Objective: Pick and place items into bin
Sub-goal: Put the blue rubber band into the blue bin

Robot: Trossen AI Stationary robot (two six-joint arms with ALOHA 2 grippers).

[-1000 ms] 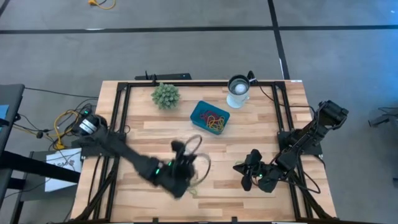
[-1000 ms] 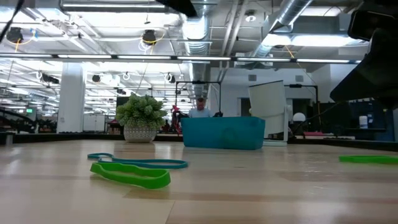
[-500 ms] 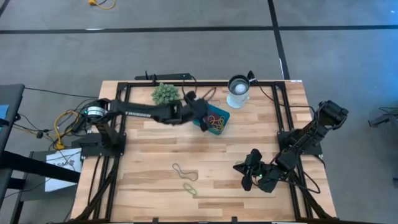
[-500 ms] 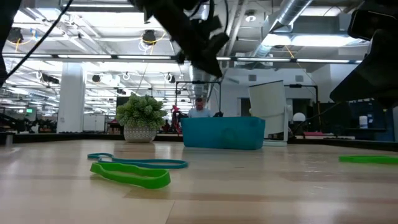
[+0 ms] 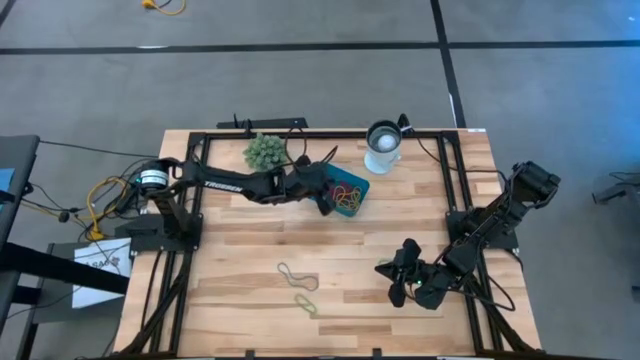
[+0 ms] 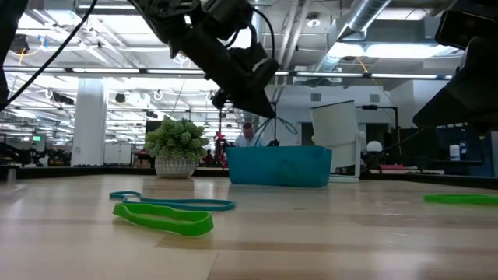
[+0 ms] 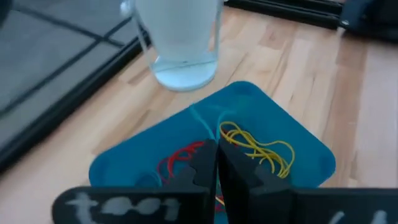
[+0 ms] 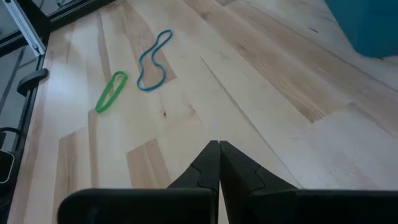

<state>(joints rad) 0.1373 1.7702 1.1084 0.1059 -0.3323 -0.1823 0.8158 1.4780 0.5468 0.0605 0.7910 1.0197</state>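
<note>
The teal bin (image 5: 360, 187) (image 6: 296, 167) (image 7: 308, 158) sits at the far middle of the table, with yellow bands (image 7: 258, 146) and red bands (image 7: 180, 158) lying in it. My left gripper (image 5: 326, 200) (image 6: 263, 111) (image 7: 216, 144) hovers above the bin, shut on a thin blue band (image 6: 277, 128). A blue band (image 5: 297, 275) (image 8: 154, 59) and a green band (image 5: 305, 303) (image 8: 111, 92) lie flat on the near middle of the table. My right gripper (image 5: 398, 278) (image 8: 218, 144) waits shut, low at the near right. My left gripper pinches the blue band's upper end (image 7: 208, 134) between its two shut fingers, which slant down from the table's left. The band is lifted clear of the table. It hangs slack below the fingertips as a thin loop (image 6: 280, 132), reaching the bin's rim height.
A spiky green plant (image 5: 266, 152) stands left of the bin and a white cup (image 5: 382, 140) (image 7: 180, 43) just beyond it on the right. Another green band (image 6: 459, 199) lies on the table in the low view. A black frame borders the tabletop.
My left gripper has moved from the near middle of the table, where the loose bands lie, and swung toward the far edge with the blue band. It then came down over the bin. The other two bands stayed where they were.
</note>
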